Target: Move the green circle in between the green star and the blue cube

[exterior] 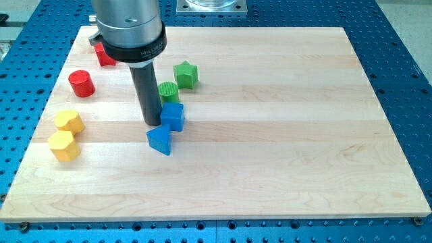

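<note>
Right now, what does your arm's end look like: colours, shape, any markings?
A wide silver-grey metal cylinder enters from the view's top, ringed below by a black collar with small white lettering too fine to read. From it a straight dark rod runs down to my tip, just to the view's left of the blue cube. No cables show.

Eight blocks sit on the table [270, 169]. Two are green: the green star [185, 73] and the green circle [169, 91]. Two are blue: the blue cube [173, 116] and a blue triangular block [160, 140]. Two are red: a red cylinder [82, 83] and a partly hidden red block [104, 54]. Two are yellow: one yellow block [69, 121], another yellow block [63, 145].
</note>
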{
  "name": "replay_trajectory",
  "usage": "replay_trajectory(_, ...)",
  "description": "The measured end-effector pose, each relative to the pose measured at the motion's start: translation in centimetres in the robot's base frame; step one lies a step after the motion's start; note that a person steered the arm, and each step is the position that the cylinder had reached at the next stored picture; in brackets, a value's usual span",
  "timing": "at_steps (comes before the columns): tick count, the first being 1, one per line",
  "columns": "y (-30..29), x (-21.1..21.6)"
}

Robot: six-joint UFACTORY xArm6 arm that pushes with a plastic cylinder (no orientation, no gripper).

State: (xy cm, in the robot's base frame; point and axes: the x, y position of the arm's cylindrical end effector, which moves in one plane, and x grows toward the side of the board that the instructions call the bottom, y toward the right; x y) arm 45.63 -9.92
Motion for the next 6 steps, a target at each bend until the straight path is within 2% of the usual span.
replay_trajectory(1,-2.1,0.0)
replay_trajectory(2,-4.0,-3.0)
replay_trajectory(3,-1.4,-5.2)
replay_trajectory(5,-0.8,-5.2)
replay_trajectory(6,-2.6,-1.2)
